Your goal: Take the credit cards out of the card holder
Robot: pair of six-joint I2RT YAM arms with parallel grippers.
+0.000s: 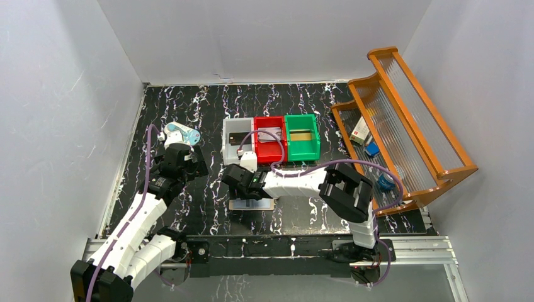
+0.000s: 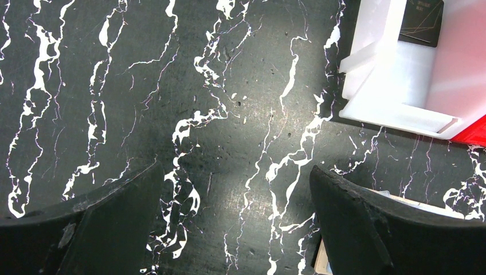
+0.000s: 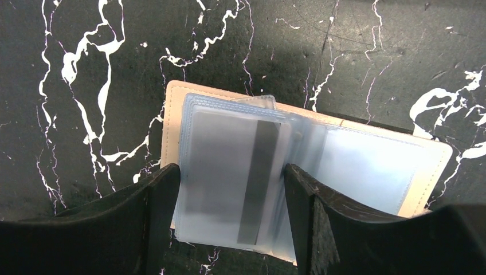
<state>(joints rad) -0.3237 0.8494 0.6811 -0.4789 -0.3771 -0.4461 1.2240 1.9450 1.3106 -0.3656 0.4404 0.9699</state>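
The beige card holder (image 3: pixel 427 163) lies open and flat on the black marbled table, its pale clear sleeves facing up; the top view shows the card holder (image 1: pixel 253 204) in front of the bins. A grey credit card (image 3: pixel 220 154) with a dark stripe sits inside the left sleeve. My right gripper (image 3: pixel 232 175) hangs low over that sleeve, open, one finger at each side of it. My left gripper (image 2: pixel 235 229) is open over bare table to the left, nothing between its fingers. From above, the right gripper (image 1: pixel 244 182) and left gripper (image 1: pixel 189 162) stand apart.
A white bin (image 1: pixel 225 150) holding a black card (image 2: pixel 421 23), a red bin (image 1: pixel 271 153) and a green bin (image 1: pixel 302 153) stand in a row behind the card holder. A wooden rack (image 1: pixel 403 126) with small boxes fills the right side. White walls enclose the table.
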